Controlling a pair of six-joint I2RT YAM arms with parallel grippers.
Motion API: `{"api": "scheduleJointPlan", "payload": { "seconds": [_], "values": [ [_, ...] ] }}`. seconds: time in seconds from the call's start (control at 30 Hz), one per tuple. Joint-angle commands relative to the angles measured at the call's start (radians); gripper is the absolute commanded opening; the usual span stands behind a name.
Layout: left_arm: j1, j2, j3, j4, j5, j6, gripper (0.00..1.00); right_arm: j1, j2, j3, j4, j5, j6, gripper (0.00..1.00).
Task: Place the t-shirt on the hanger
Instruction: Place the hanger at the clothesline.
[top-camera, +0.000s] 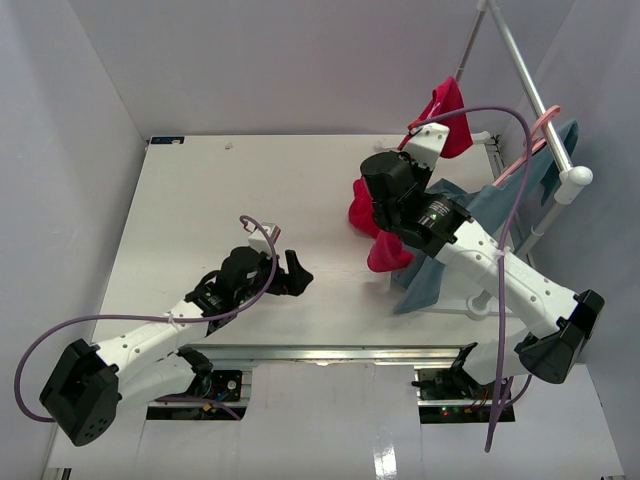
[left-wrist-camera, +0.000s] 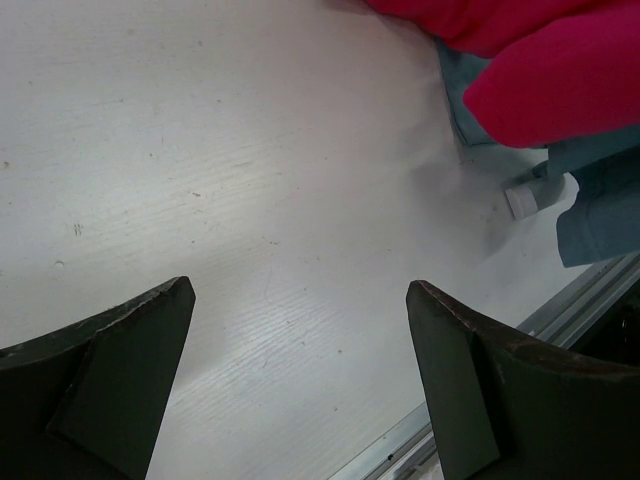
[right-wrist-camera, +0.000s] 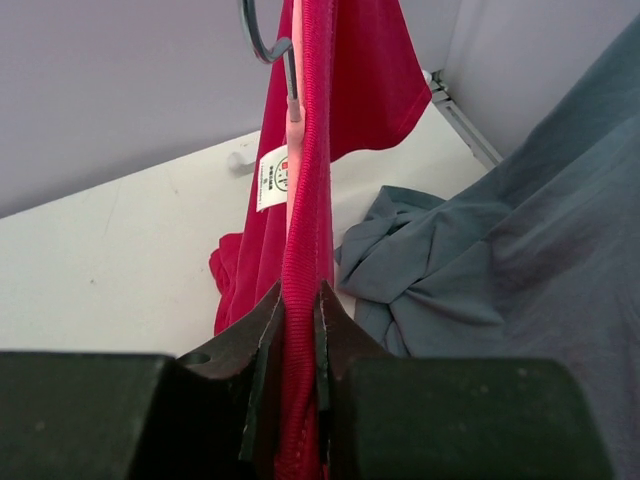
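- The left gripper (left-wrist-camera: 300, 290) hangs released, its fingers (left-wrist-camera: 120, 340) spread wide over the bare white table (left-wrist-camera: 220, 150) and holding nothing; red cloth lies ahead of it and off to its right, well apart.
- The crimson t-shirt (right-wrist-camera: 360, 70) is raised off the table, stretched upward from the right gripper (right-wrist-camera: 298, 305); its lower folds sag below and left of those jaws; a small white label (right-wrist-camera: 272, 178) sits just left of the stitched edge, above the fingertips.
- The right gripper is clenched on that ribbed, stitched edge of the t-shirt; the jaws stand nearly together with the cloth pinched between them.
- The hanger (right-wrist-camera: 293, 235) shows only as a pale-pink strip right beside the gripped seam, with its curved hook (right-wrist-camera: 258, 38) above and beyond the fingertips; it seems to sit inside the garment, but I cannot tell whether the jaws pinch it too.
- To do this step well, I judge the right hand should hold the seam taut while the free left hand comes across to draw slack cloth over a hanger shoulder; a hard tug may slide the shirt off or tip the hanger.
- The blue-grey garment (right-wrist-camera: 480, 280) bunches to the right of the right jaws, close to the red cloth; best left out of any grip.
- Hidden: both hanger shoulders, the sleeves, and whatever bears the hook; from above, the right fingertips are lost behind the wrist and red cloth.
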Motion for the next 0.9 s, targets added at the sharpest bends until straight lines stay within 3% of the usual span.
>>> {"api": "scheduleJointPlan", "payload": {
  "seconds": [0.0,0.7,0.87],
  "values": [
    [-0.027,-0.035,-0.062,0.084,-0.065,0.058,0.98,-0.049,0.005,0.066,0.064,0.110,0.061,0.08],
    [-0.062,-0.016,-0.050,0.080,-0.047,0.072,0.98,-0.237,0.083,0.174,0.062,0.150,0.139,0.08],
    [-0.068,-0.017,-0.051,0.081,-0.042,0.071,0.98,-0.255,0.088,0.176,0.135,0.164,0.099,0.08]
  ]
}}
